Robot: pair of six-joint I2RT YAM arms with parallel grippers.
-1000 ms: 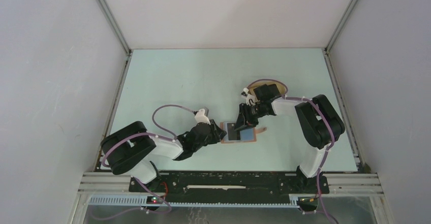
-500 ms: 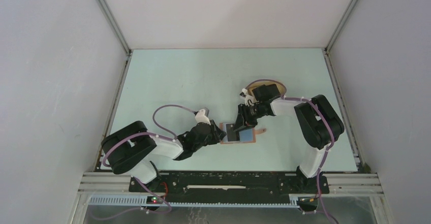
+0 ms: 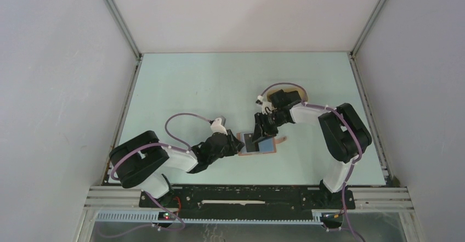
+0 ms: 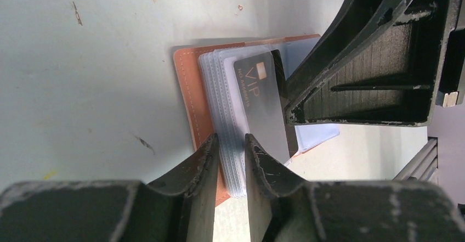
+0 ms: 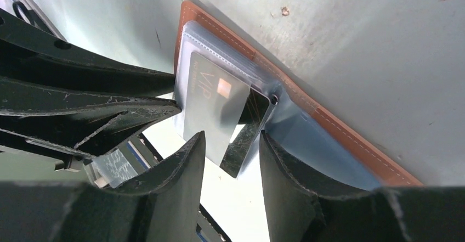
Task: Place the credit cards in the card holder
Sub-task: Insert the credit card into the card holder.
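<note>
Two dark fingers of the left gripper (image 4: 230, 143) stand close together at the near edge of its wrist view. They pinch the edge of the clear sleeve stack (image 4: 227, 116) that belongs to the card holder (image 4: 189, 88). The holder's reddish-brown cover lies open and flat on the table (image 4: 82, 61), just beyond those fingertips and a little to their left. Just past the tips, over the sleeves, lies a dark credit card (image 4: 262, 107) with pale VIP lettering, slightly tilted. A second dark edge shows behind it. Whether the card sits inside a sleeve or only on top I cannot tell. Farther out, the right gripper (image 5: 233, 140) points in from the opposite side, its fingers spread with a plain gap between them. The card's near corner lies in that gap, close to one finger, with no firm grip to be seen. Beyond the right claw's tips the holder's pale blue-grey lining (image 5: 318, 143) runs out to the stitched rim. Seen from above, both claws meet over the open holder, tips nearly facing.
</note>
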